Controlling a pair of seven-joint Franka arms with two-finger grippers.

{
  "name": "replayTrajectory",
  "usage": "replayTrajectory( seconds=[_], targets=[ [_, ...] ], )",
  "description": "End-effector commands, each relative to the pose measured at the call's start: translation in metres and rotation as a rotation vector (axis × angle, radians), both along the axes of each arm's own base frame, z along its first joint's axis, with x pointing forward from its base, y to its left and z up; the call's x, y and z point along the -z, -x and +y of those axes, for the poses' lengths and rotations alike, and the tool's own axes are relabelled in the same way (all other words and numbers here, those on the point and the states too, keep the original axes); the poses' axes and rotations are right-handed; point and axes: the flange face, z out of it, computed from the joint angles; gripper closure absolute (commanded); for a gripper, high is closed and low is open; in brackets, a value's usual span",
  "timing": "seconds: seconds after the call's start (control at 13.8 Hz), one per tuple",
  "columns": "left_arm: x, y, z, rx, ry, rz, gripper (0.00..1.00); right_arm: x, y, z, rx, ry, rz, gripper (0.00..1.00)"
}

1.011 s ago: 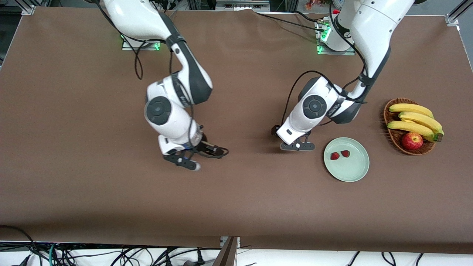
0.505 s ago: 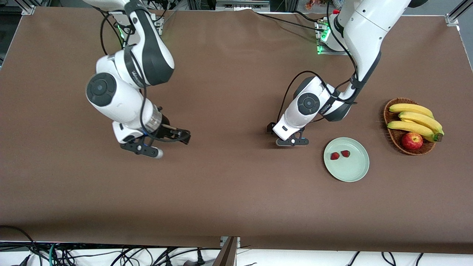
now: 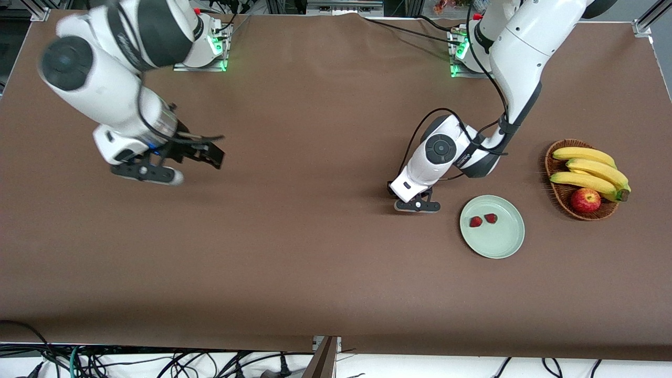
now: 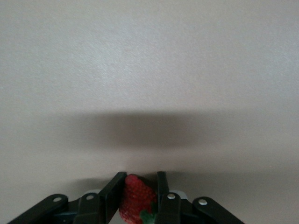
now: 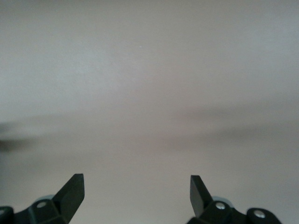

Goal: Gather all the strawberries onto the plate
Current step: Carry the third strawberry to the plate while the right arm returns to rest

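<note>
Strawberries (image 3: 483,220) number two on the mint-green plate (image 3: 504,244), lying side by side near the rim toward the robots. The third strawberry (image 4: 136,198) is pinched between the fingers of the left gripper (image 3: 418,206), which hangs low over the brown table (image 3: 315,262) just beside the plate, toward the right arm's end. Holding it low and close suggests a short carry to the plate is all that is left.

The right gripper (image 3: 173,165), jaws spread wide and holding nothing, is over the table well apart from the plate. A second ago it hung nearer the table's middle; it has since swung back toward its base. The left gripper has come straight down.
</note>
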Motion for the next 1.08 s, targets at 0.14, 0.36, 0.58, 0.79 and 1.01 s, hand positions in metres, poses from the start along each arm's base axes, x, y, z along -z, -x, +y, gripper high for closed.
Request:
replayTrajectory(
  seconds=[0.14, 0.36, 0.58, 0.79, 1.01],
  targets=[
    [-0.051, -0.024, 0.025, 0.059, -0.113, 0.024, 1.00, -0.035, 0.020, -0.043, -0.058, 0.007, 0.005, 0.00],
    [-0.084, -0.056, 0.068, 0.190, -0.173, 0.093, 0.98, -0.045, 0.017, -0.045, -0.124, 0.036, -0.023, 0.00],
    [-0.092, -0.077, 0.128, 0.310, -0.162, 0.100, 0.97, -0.052, 0.013, -0.057, -0.119, 0.043, -0.036, 0.00],
    [-0.086, -0.097, 0.186, 0.375, -0.153, 0.052, 0.96, -0.064, 0.010, -0.067, -0.093, 0.042, -0.050, 0.00],
    [-0.070, -0.116, 0.219, 0.508, -0.180, -0.028, 0.85, -0.086, 0.004, -0.088, -0.064, 0.052, -0.099, 0.00]
  ],
)
